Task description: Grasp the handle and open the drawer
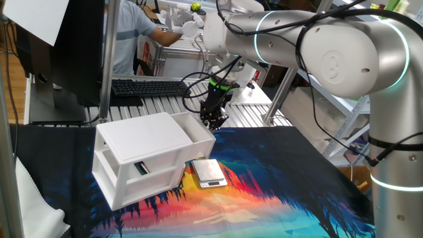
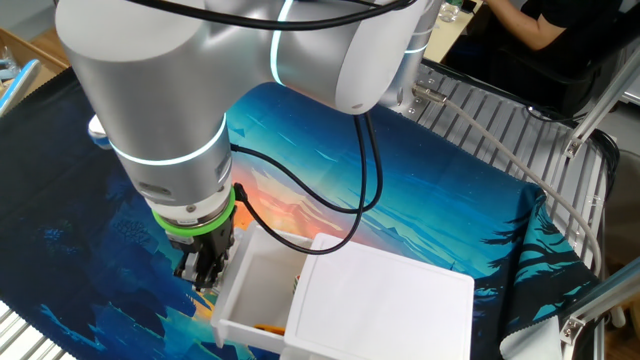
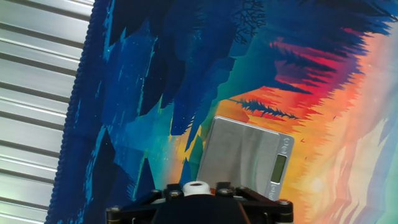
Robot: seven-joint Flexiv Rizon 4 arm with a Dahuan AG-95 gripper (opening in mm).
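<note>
Two fingers of the gripper [image 1: 214, 121] are seen narrowed around the small white handle [image 3: 195, 187], though a firm clamp cannot be told. The drawer [image 2: 262, 283] is slid partly out of the cabinet [image 1: 135, 158], near the silver scale [image 3: 244, 158].
</note>
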